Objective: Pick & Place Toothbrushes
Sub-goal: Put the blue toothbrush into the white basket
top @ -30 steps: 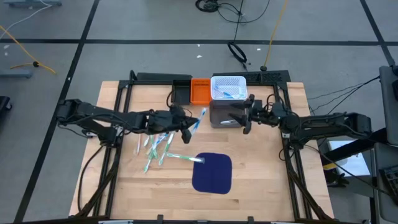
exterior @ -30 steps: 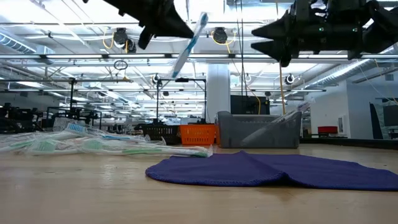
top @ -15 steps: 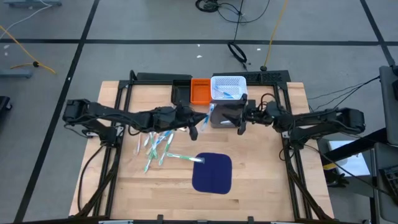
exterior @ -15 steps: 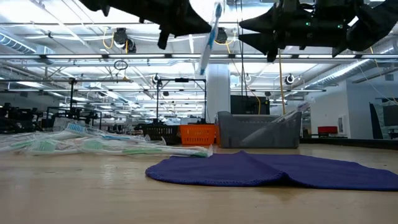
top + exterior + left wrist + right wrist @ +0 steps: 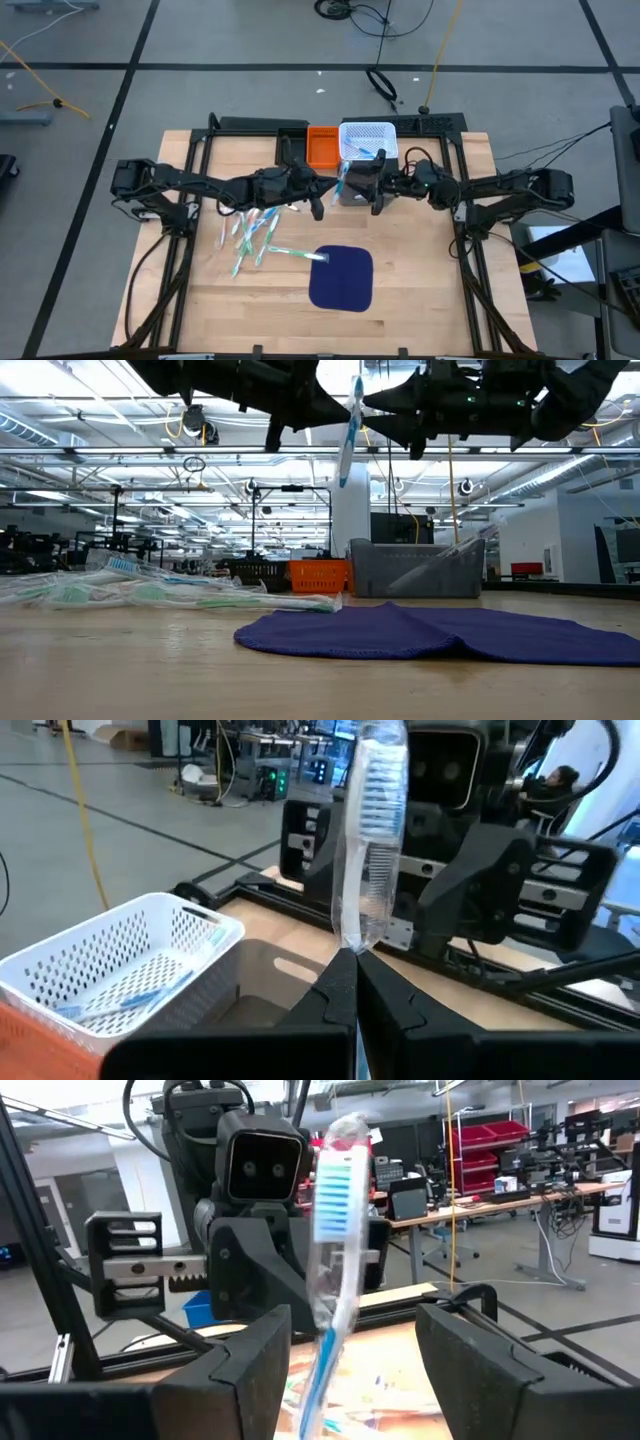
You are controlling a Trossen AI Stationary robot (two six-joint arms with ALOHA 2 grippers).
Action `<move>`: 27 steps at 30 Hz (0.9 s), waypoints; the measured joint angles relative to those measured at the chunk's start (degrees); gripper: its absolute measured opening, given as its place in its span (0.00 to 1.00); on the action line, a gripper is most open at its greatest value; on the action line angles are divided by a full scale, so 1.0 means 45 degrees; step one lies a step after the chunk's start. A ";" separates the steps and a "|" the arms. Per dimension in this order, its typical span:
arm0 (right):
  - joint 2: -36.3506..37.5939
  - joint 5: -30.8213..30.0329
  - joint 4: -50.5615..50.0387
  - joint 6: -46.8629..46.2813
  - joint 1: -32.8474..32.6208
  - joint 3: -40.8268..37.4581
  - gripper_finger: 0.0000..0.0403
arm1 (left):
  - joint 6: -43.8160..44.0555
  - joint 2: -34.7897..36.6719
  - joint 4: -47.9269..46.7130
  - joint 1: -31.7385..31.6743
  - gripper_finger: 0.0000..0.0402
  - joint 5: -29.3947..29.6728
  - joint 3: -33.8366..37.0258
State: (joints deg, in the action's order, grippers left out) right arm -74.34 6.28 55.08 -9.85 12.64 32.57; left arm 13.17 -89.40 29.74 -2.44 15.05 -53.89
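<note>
Two dark robot arms meet above the middle of a wooden counter (image 5: 420,260), seen from overhead. The left tool (image 5: 322,192), just left of centre in the frame, is clenched on the middle of a blue-and-white wrapped toothbrush (image 5: 349,432), which stands nearly upright in the air, brush head up. The right tool (image 5: 372,190) faces it from the right of centre with its fingers (image 5: 250,1370) spread wide, one on each side of the toothbrush and not touching it.

Directly behind the two tools, toward the top of the overhead frame, sit a grey bin (image 5: 412,570), a white perforated basket (image 5: 367,140) holding at least one blue toothbrush, and an orange tray (image 5: 321,148).

A loose pile of toothbrushes (image 5: 252,232) in white, light green and light blue lies on the counter in the left-centre of the frame. A dark blue mat (image 5: 341,277) lies below centre, with one toothbrush reaching its upper left edge.
</note>
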 joint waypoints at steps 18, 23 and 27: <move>-0.0697 -0.0089 -0.0159 0.0074 0.0034 0.0692 0.16 | -0.0160 -0.0361 0.0072 0.0010 0.00 -0.0005 0.0000; -0.0692 -0.0053 -0.0182 0.0617 0.0024 0.0692 0.03 | -0.0374 -0.0361 0.0063 0.0010 0.01 0.0005 0.0000; -0.0654 -0.0102 -0.0392 0.0876 0.0083 0.0687 0.02 | -0.0497 -0.0356 -0.0033 0.0010 0.04 0.0041 0.0000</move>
State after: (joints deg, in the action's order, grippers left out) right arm -77.28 5.82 53.32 -5.90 13.02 35.66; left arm 10.93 -91.00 29.60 -2.39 15.23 -53.89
